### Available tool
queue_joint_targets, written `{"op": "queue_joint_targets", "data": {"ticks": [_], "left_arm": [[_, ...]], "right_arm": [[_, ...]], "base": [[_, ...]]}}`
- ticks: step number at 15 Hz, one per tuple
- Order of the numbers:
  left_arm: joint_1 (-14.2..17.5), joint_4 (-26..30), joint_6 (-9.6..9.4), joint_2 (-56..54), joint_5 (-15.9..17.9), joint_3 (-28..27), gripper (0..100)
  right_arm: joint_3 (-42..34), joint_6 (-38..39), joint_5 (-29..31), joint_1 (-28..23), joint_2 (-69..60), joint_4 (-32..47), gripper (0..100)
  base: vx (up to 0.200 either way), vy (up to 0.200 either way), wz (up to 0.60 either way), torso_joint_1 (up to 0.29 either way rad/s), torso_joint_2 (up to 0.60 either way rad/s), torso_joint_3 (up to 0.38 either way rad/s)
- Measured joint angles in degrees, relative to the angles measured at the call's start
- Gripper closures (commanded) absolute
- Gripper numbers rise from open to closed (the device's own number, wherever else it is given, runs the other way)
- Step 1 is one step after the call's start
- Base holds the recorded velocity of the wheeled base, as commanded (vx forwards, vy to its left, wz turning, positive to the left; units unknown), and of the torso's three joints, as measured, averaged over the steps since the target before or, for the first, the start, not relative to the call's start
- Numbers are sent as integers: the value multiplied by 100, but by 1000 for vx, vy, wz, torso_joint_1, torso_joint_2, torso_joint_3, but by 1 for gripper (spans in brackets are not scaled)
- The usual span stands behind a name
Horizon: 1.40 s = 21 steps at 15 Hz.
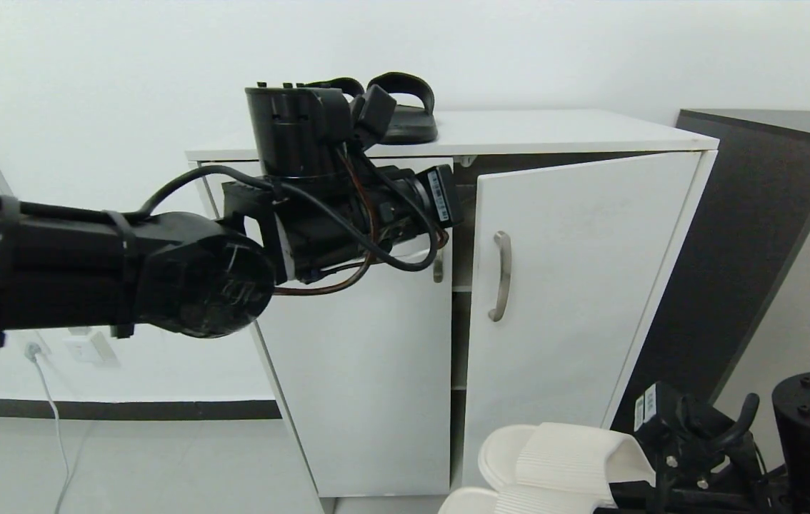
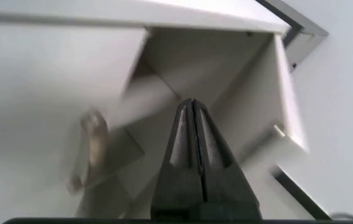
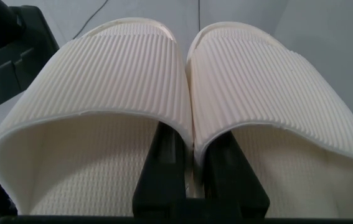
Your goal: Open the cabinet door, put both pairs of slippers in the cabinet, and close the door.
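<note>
The white slippers [image 1: 562, 457] are held at the lower right of the head frame, their inner edges clamped by the right gripper [image 3: 192, 155] and their toes pointed away from it. The cabinet [image 1: 362, 371] opening lies up and left of them, and only a narrow dark gap is offered beside the right door [image 1: 576, 285], which stands ajar. The left gripper [image 2: 193, 109], its fingers pressed together on nothing, is nearer that gap, beside what seems a blurred handle [image 2: 92, 149]. The black slippers [image 1: 405, 114] rest on the cabinet top.
</note>
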<state>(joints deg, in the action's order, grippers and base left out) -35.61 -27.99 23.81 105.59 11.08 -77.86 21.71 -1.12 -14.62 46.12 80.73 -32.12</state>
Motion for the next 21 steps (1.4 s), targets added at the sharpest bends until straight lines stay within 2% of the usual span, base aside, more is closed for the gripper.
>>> {"op": "queue_joint_targets", "data": {"ticks": [3, 8, 10, 13, 15, 17, 19, 21], "left_arm": [[52, -4, 66, 364, 0, -293, 100], [30, -33, 66, 562, -9, -265, 100], [-146, -113, 24, 573, 13, -91, 100], [-800, -802, 17, 597, 27, 229, 100], [-967, -866, 9, 617, 30, 286, 100], [-909, -877, -9, 592, 11, 336, 100], [-695, -879, -16, 428, -13, 455, 100], [-400, -863, -17, 83, -30, 728, 100]], "right_arm": [[-7, 0, 1, 33, 9, 21, 100], [-166, 0, -2, 276, -7, 24, 100], [-269, -66, -2, 355, -33, 11, 100], [-346, -104, -16, 443, -110, -6, 100], [-352, -106, -7, 449, -132, -6, 100], [-339, -104, -16, 449, -132, -15, 100], [-234, -71, 44, 380, -99, -20, 100], [11, -2, 404, 145, 0, -17, 100]], "base": [[0, 0, 0, 0, 0, 0], [-200, 0, 0, 3, 2, 1], [-200, 0, 0, -5, 2, 0], [-200, 0, 0, 4, 2, 6], [0, 0, 0, 0, 0, 0], [0, 0, 0, 0, 0, 0], [0, 0, 0, 0, 0, 0], [0, 0, 0, 0, 0, 0]]}}
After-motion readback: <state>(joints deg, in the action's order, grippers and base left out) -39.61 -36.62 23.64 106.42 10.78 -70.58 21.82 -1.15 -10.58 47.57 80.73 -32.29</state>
